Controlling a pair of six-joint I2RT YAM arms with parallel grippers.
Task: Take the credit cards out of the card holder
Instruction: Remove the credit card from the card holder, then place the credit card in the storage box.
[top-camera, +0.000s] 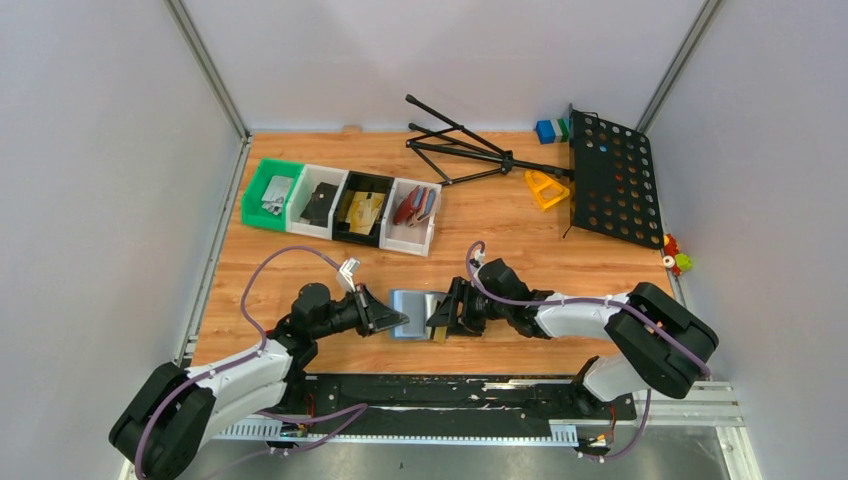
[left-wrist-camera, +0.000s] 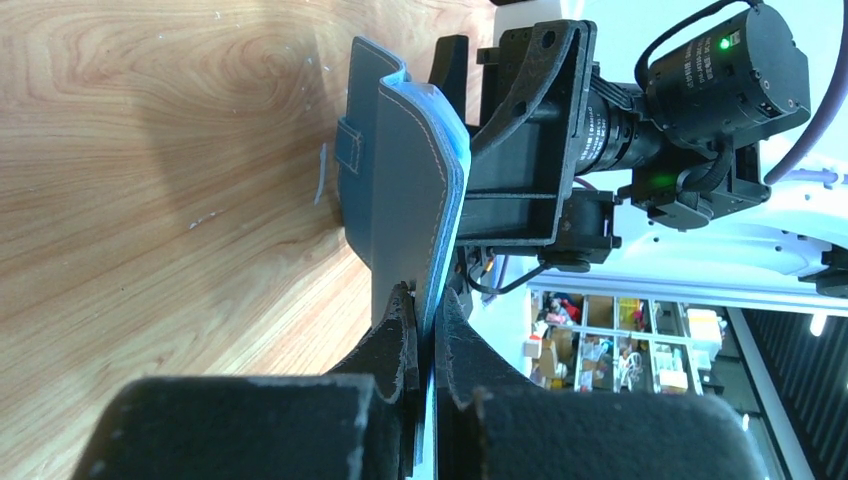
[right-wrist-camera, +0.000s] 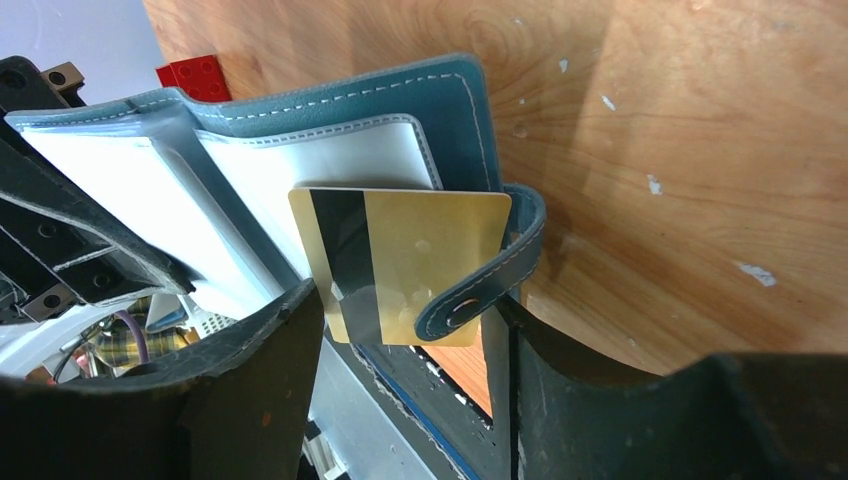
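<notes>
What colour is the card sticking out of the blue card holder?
Gold credit card with a black magnetic stripe near one end; clearest in the right wrist view.

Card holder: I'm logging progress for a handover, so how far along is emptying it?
Done: the card holder is open, clamped by the left gripper. In hand: a gold card sticks partly out, between the right gripper's spread fingers; a grip is unclear. Left: pull it free and set it down; further cards are not visible.

One card holder (top-camera: 415, 305), one credit card (right-wrist-camera: 420, 262), four bins (top-camera: 363, 208)
</notes>
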